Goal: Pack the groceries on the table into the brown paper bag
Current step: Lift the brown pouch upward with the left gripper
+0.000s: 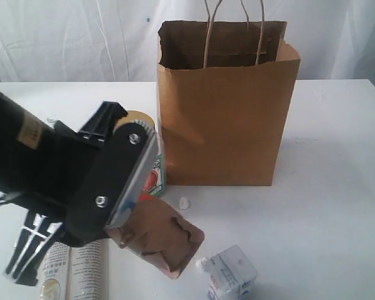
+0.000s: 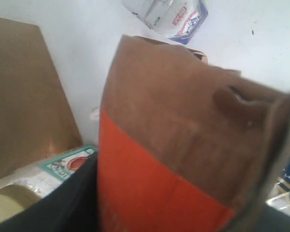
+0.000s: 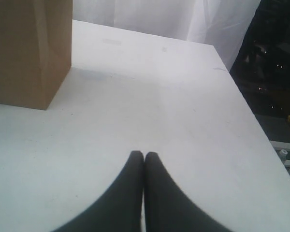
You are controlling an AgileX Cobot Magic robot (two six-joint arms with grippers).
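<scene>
Nearest, at the left, the left gripper (image 1: 132, 215) is clamped on the brown pouch (image 1: 159, 240), jaws at middling width and the pouch tilted. The pouch is clear of the table (image 1: 337, 187). The long printed packet (image 1: 72, 269) lies beneath the arm at the near edge. The yellow-lidded clear jar (image 1: 137, 119) stands behind the gripper, just beside the brown paper bag (image 1: 228, 119), which is upright and open-mouthed at centre. The small white carton (image 1: 231, 275) lies near, right of the pouch. The right gripper (image 3: 144, 157) hangs over bare table right of the bag, jaws pressed together, empty.

Assessment: the pouch pick-up is in hand. The next move calls for raising the pouch above the bag's rim and releasing it inside.
</scene>
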